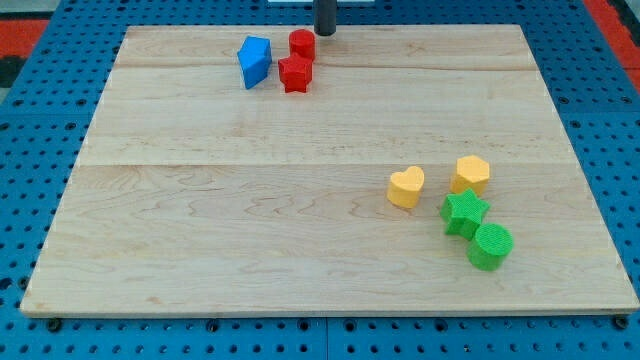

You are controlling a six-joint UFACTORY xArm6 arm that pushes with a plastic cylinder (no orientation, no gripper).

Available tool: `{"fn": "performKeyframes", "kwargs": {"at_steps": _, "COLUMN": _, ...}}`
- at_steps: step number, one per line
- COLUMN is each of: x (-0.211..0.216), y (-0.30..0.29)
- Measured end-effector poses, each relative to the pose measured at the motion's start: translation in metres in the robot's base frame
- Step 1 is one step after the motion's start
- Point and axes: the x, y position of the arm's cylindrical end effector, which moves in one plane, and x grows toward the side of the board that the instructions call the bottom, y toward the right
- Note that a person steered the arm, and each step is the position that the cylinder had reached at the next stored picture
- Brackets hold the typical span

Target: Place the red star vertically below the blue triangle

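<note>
While my tip (325,32) stands at the counter's (300,230) top edge, just right of the red cylinder (302,43), the red star (295,74) touches that cylinder from below, beside the blue triangle (254,61), bare wood beneath; no fingers fitted.

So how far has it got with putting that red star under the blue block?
Nothing looks done yet: the red star sits beside the blue block, on its right and nearly touching, not below it. A red round block sits just above the star. In hand: my tip stands at the board's top edge, just right of the red round block, touching nothing I can see. Left: pushing the star down and leftward until it lies under the blue block.
</note>
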Motion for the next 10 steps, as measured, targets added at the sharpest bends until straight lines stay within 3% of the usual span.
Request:
{"fn": "performKeyframes", "kwargs": {"at_steps": 2, "x": 0.065, "y": 0.024}}
{"fn": "performKeyframes", "kwargs": {"at_steps": 3, "x": 0.062, "y": 0.000}}
{"fn": "performKeyframes", "kwargs": {"at_steps": 5, "x": 0.019, "y": -0.045}}
{"fn": "performKeyframes", "kwargs": {"at_steps": 7, "x": -0.002, "y": -0.039}}
{"fn": "performKeyframes", "kwargs": {"at_steps": 8, "x": -0.002, "y": -0.060}}
{"fn": "performKeyframes", "kwargs": {"at_steps": 10, "x": 0.031, "y": -0.037}}
